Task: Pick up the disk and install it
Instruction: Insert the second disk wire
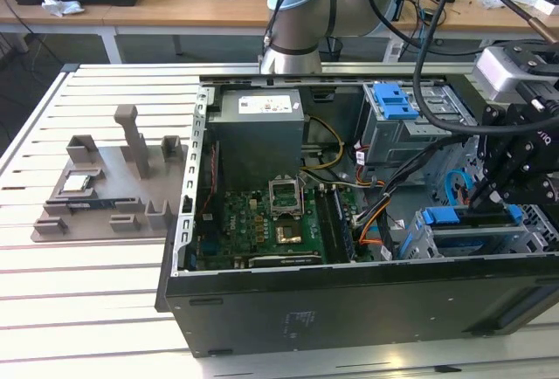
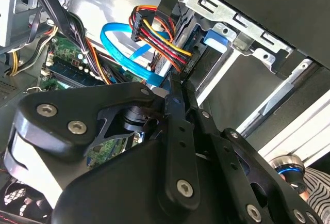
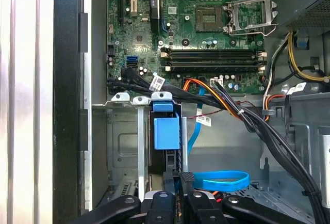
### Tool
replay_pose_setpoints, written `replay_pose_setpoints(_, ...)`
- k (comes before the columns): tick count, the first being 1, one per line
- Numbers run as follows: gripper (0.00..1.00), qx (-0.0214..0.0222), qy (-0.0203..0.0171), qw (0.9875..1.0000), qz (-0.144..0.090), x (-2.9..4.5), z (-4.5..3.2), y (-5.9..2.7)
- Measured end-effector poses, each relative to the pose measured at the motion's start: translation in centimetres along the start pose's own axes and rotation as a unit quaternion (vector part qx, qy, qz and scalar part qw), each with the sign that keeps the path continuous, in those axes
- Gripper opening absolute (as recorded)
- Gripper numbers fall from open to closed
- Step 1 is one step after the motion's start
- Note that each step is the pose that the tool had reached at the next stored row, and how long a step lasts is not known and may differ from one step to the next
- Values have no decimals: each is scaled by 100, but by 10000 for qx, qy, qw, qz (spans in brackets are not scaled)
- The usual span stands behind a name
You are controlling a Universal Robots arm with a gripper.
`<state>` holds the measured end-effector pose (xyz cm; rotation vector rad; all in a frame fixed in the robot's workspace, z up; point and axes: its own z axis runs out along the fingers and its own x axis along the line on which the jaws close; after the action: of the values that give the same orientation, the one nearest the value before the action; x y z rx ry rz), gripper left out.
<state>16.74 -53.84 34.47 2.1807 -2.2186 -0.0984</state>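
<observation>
The disk, a drive in a blue plastic frame, sits in the drive bay at the front corner of the open computer case, on the exterior view's right. In the first wrist view the disk stands on edge between the bay's metal rails, its blue frame facing the motherboard. My gripper is right over its outer end. Its fingertips are drawn together at that end, and I see nothing pinched between them. The second wrist view has the gripper shut beside the bay's cables.
A blue flat cable loops beside the bay, and black and orange wire bundles cross above it. The motherboard and power supply fill the case's left half. A light blue clip sits at the back. A grey fixture lies outside.
</observation>
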Motion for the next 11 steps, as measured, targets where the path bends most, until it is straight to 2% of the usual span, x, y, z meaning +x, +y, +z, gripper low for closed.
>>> replay_pose_setpoints(5, 16, -2, 1, 10000, -9, -2, -25, -28)
replay_pose_setpoints(11, 16, -15, 3, 10000, -11, 19, -1, -32)
